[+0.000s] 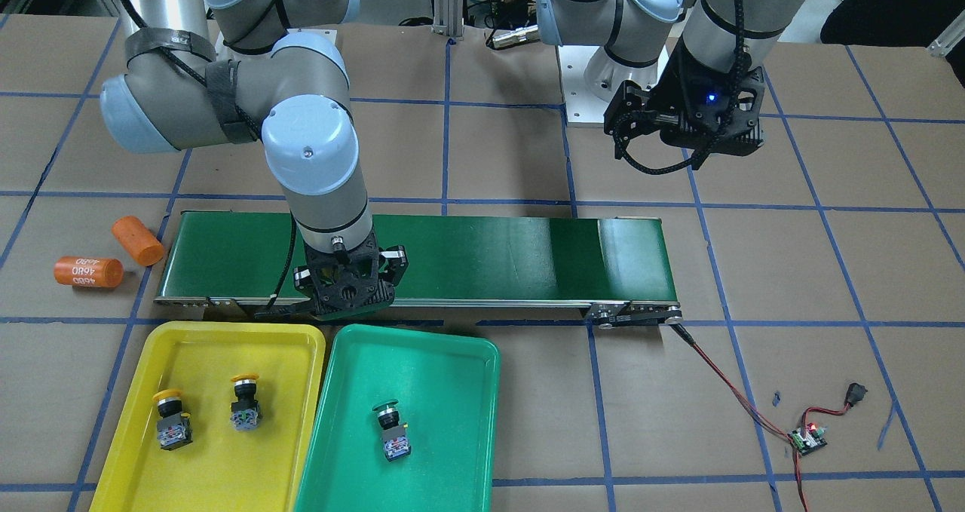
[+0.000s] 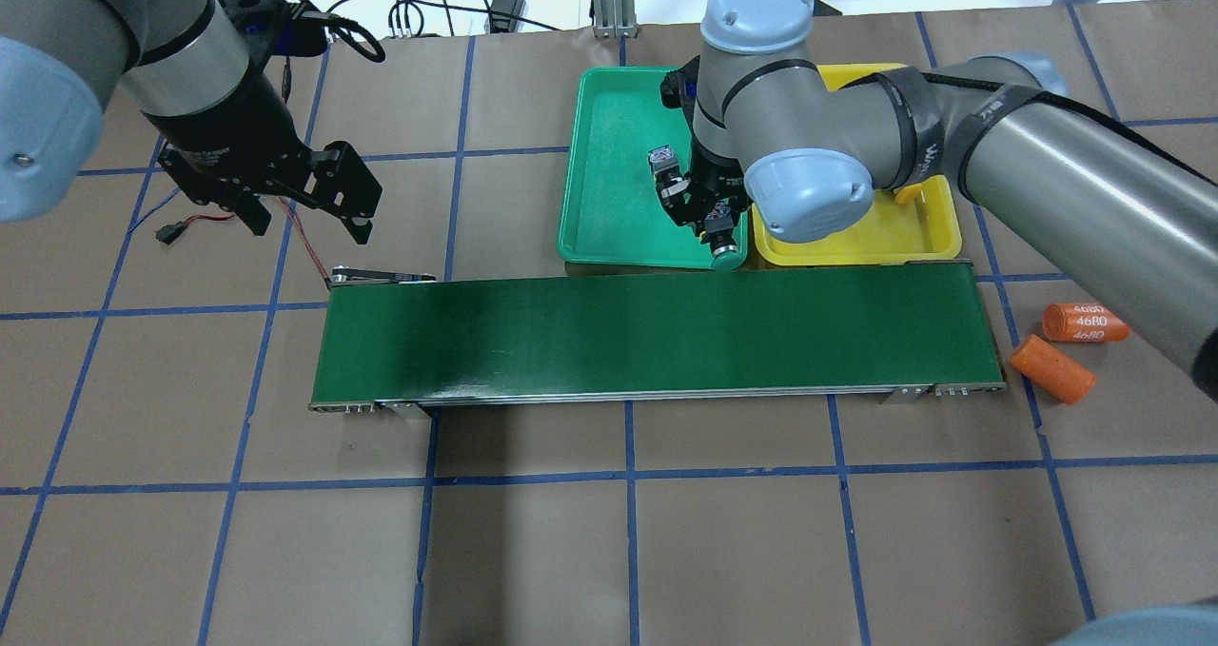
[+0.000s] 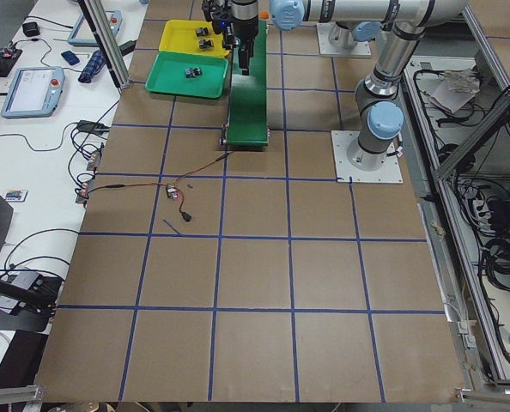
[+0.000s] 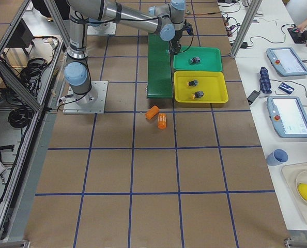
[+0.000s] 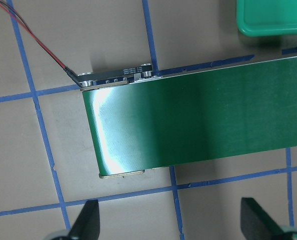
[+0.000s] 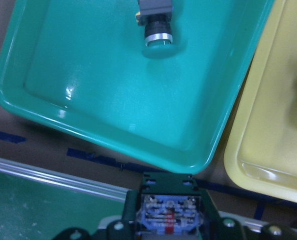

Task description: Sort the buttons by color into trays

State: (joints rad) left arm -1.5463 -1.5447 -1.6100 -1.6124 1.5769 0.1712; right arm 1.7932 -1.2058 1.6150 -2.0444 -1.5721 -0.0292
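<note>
Brown paper gridded with blue tape covers the surface (image 1: 776, 271), with cabling (image 4: 19, 113) and white side benches (image 4: 293, 77) around it. I see the right jaws clamped on a green button (image 6: 169, 216), long axis roughly upright, cap down, contact block toward the wrist camera, above the strip between conveyor belt (image 2: 657, 337) and green tray (image 6: 48, 107). Ahead of those jaws a second green button (image 6: 156, 25) lies in that tray, cap toward them. Beside them the yellow tray (image 1: 136, 414) holds two yellow buttons (image 1: 172, 420). Left jaws gape wide, empty, the belt's other end just ahead.
</note>
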